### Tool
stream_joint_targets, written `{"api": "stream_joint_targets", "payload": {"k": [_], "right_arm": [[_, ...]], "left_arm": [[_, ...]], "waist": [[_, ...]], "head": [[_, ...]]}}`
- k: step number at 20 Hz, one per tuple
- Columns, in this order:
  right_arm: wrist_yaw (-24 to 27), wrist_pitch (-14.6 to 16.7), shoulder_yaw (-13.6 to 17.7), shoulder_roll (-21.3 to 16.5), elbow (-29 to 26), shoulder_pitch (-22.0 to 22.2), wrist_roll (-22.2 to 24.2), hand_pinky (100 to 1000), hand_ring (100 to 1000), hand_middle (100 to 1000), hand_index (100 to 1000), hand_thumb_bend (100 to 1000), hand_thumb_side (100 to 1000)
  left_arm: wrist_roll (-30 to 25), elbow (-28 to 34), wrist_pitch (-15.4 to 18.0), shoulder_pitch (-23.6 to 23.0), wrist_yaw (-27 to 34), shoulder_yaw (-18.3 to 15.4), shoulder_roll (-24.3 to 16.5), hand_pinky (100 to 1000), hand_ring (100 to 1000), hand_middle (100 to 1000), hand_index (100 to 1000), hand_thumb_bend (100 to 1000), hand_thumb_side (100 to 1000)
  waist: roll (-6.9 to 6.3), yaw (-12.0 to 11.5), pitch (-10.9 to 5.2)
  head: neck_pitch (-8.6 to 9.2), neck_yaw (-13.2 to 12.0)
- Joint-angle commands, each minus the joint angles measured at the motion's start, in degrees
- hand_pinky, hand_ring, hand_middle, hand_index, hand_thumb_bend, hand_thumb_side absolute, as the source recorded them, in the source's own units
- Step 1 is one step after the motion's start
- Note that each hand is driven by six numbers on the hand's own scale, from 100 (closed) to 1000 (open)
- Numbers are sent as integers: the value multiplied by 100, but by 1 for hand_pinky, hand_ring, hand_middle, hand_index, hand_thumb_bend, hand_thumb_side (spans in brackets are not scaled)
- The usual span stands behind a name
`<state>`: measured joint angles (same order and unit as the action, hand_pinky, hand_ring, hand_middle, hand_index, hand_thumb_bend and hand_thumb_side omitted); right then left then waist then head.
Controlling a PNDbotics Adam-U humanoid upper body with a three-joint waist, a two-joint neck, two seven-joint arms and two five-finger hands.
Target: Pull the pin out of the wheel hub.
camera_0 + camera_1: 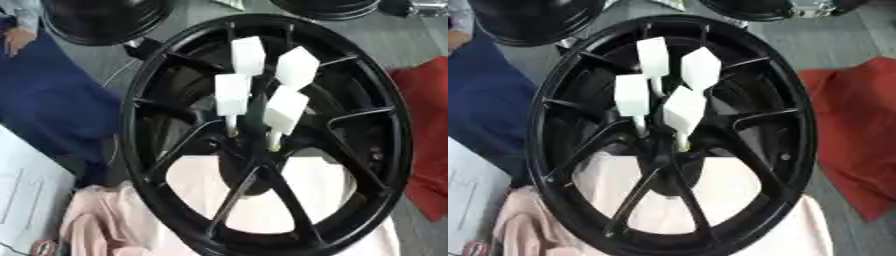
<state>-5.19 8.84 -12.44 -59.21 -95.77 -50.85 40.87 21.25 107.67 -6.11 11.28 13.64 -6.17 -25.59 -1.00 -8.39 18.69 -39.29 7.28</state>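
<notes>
Lying flat at the middle of both views, the black wheel hub [267,135] fills most of the scene, its spokes fanning out from the centre above a pale pink cloth [289,200]. Four pins [285,112] rise from the centre, each a thin shaft topped with a white block; the shafts seem to seat in holes near the hub's middle, though the dark metal there makes the seating hard to read. Neither the left nor the right hand shows in either view, so their state cannot be told. A red cloth [855,145] lies to the right, blue fabric [52,100] to the left, and another dark wheel [105,20] sits beyond.

The step ahead is the reach. I would judge it best to choose the nearest pin, close on its white block, and draw along the shaft's own line, since a sideways pull could bind it or knock its neighbours.
</notes>
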Motion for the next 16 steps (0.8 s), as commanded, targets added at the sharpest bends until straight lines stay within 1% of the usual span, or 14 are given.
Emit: {"api": "stream_joint_targets", "payload": {"k": [1, 8, 13, 16], "right_arm": [[-172, 69, -210, 26, 118, -264, 289, 831, 805, 752, 799, 365, 566], [-303, 204, -688, 383, 529, -705, 779, 831, 810, 758, 803, 382, 568], [-318, 305, -852, 532, 774, -835, 1029, 833, 818, 769, 814, 403, 564], [-314, 356, -953, 608, 902, -889, 1099, 832, 819, 769, 816, 407, 562]], "left_arm": [[-29, 114, 0, 65, -33, -17, -143, 739, 715, 632, 729, 676, 488], [-56, 116, -9, 104, -25, 9, -158, 737, 715, 631, 729, 675, 488], [-53, 115, -11, 111, -23, 10, -164, 736, 714, 630, 729, 680, 482], [-64, 116, -15, 130, -18, 23, -157, 735, 714, 630, 729, 675, 487]], "waist": [[10, -24, -117], [40, -76, -94], [42, -92, -79], [42, -102, -68]], "head": [[-5, 40], [4, 75], [-21, 95], [-34, 105]]}}
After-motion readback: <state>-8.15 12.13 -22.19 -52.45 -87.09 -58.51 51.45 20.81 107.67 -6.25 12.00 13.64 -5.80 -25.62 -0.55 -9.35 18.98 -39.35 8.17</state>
